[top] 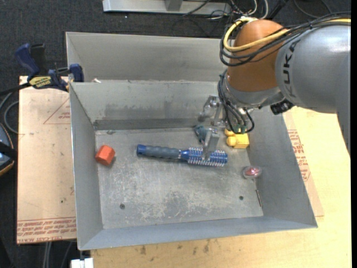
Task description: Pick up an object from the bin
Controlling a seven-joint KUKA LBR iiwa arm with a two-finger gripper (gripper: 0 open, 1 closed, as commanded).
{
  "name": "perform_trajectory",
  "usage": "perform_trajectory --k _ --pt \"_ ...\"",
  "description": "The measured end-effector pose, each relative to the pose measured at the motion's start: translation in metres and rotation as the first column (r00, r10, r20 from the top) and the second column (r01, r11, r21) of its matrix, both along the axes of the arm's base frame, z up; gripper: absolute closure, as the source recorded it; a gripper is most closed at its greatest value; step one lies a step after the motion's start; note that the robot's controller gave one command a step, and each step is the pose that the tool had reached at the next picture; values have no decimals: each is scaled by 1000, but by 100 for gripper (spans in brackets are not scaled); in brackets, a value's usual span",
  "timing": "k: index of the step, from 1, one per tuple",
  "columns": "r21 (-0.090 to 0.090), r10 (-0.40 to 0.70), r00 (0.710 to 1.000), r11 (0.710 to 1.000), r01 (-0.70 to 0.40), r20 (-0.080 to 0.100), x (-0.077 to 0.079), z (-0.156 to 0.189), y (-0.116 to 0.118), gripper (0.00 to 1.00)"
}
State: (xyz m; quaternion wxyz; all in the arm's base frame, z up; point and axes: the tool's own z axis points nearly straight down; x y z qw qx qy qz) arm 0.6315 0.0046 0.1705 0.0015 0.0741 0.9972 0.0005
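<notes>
The gripper (211, 145) hung low over the bristle head of a blue brush (181, 154), so the step in hand looked like the approach to a grasp (whether the jaws stood apart or together could not be told). The brush lay flat just beneath the jaws, its long axis nearly level across the view and its handle pointing away from them toward the view's left. A yellow block (237, 140) sat just beside them on the other side, and the next move likely called for straddling the brush across that axis before closing.
</notes>
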Motion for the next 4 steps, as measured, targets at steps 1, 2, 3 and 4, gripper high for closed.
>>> perform_trajectory --k 1,2,3,4 --pt "-1 78 997 997 -78 11 -14 -98 -2 0" --pt "-1 77 997 997 -77 17 -13 -95 -2 100" --pt "-2 100 995 995 -100 6 -23 39 -5 100" --pt "-2 -14 1000 1000 14 5 -19 98 -42 100"
